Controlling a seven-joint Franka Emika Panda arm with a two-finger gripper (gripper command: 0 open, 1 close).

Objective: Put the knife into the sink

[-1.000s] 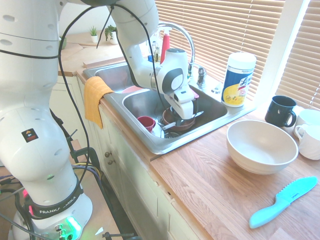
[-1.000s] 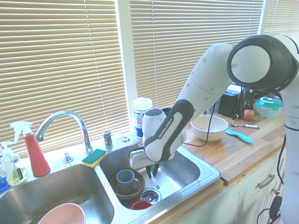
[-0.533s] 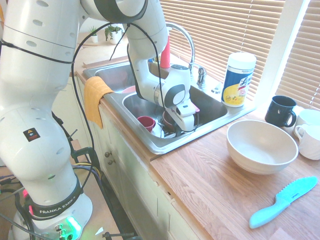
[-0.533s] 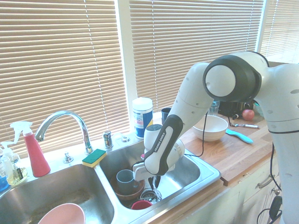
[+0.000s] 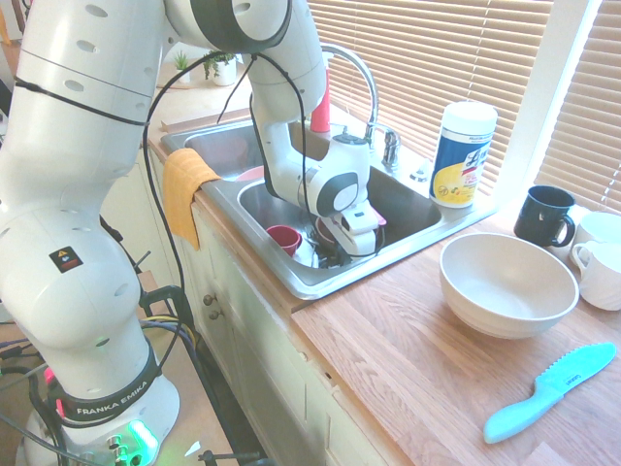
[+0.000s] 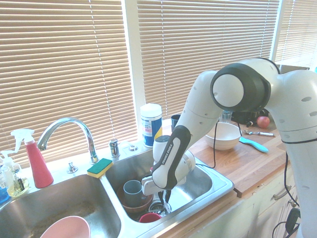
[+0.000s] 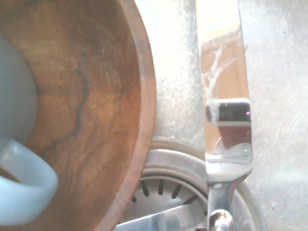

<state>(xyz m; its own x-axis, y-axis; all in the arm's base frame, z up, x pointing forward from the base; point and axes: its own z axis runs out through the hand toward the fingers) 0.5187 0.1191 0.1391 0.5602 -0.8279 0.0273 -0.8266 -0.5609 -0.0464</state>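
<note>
While pointing straight down, gripper [image 6: 163,197] (jaws closed) low in sink [image 6: 218,182]

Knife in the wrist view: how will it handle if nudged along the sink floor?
The knife looks like rigid, mirror-polished metal, so it should probably slide rather than bend. Its flat blade is unlikely to roll. Near the sink drain strainer, its end might catch in the slots.

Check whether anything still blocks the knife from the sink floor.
Nothing visible does. The knife hangs over bare steel of the sink, its lower end above the drain strainer; the wooden bowl sits beside it, not underneath.
</note>
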